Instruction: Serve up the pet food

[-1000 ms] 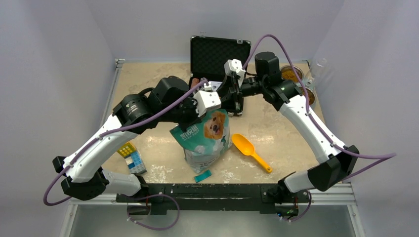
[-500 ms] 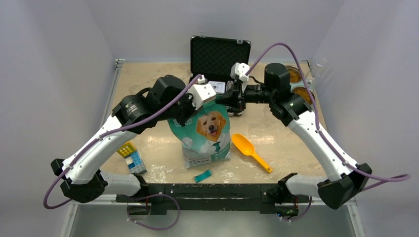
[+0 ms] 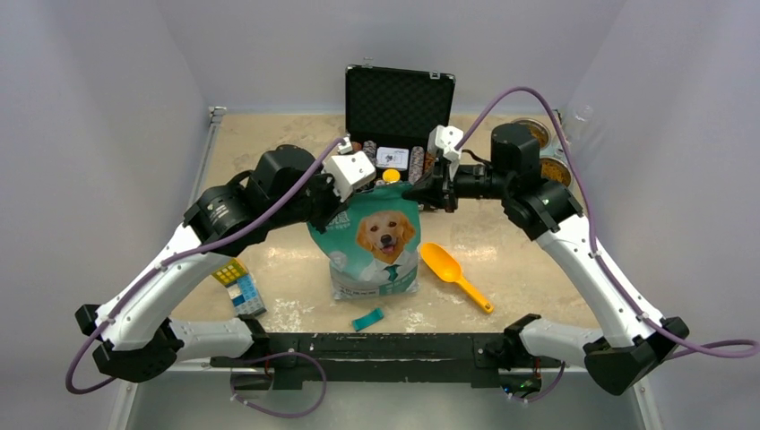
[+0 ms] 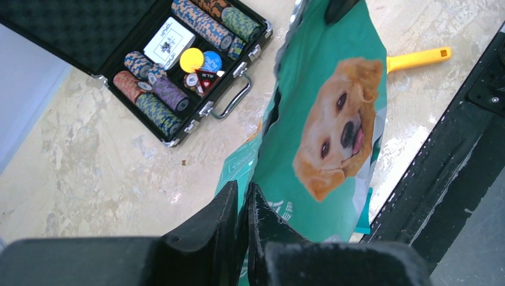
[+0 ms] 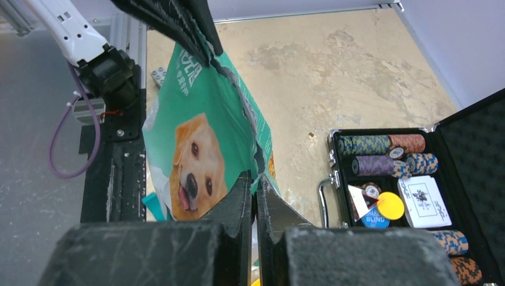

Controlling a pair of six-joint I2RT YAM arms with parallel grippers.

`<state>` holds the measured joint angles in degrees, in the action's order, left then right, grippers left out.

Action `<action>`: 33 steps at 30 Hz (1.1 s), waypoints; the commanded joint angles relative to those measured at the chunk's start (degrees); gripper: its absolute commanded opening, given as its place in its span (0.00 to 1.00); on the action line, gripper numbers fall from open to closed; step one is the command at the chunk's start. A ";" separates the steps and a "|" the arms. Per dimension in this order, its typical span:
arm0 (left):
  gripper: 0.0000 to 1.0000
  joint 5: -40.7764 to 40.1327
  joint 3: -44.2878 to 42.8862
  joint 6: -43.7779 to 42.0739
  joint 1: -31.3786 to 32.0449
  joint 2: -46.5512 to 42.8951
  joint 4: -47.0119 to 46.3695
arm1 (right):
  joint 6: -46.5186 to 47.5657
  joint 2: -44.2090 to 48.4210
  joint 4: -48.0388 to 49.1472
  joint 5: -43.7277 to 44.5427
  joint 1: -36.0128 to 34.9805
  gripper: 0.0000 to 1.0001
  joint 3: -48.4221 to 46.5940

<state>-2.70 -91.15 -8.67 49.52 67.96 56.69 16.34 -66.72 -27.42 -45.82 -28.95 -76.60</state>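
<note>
A teal-green pet food bag (image 3: 375,242) with a golden dog on it stands upright in the middle of the table. My left gripper (image 3: 333,208) is shut on the bag's top left corner (image 4: 262,179). My right gripper (image 3: 419,191) is shut on the bag's top right corner (image 5: 253,158). The bag's torn top edge is stretched between the two grippers. The kibble inside the bag is hidden. Two metal bowls (image 3: 548,161) holding brown kibble sit at the far right, partly behind my right arm.
An orange scoop (image 3: 453,273) lies right of the bag. An open black case of poker chips (image 3: 396,121) stands behind it. A small teal strip (image 3: 367,319) lies near the front edge. A block of coloured cubes (image 3: 238,285) lies at the left.
Both grippers have turned the bag from a tilted lean to upright, the dog picture now facing front. The right gripper moved right and the left gripper moved left, stretching the top.
</note>
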 commanded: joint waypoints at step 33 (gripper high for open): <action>0.05 5.35 -3.08 3.74 -1.88 -3.81 4.73 | 24.17 -6.14 -3.91 39.92 -25.89 0.36 -9.85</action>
<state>1.61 -91.85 -7.94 48.29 65.45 62.54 36.14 -73.19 -36.32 -19.62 -51.94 -85.69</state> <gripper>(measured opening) 0.054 0.577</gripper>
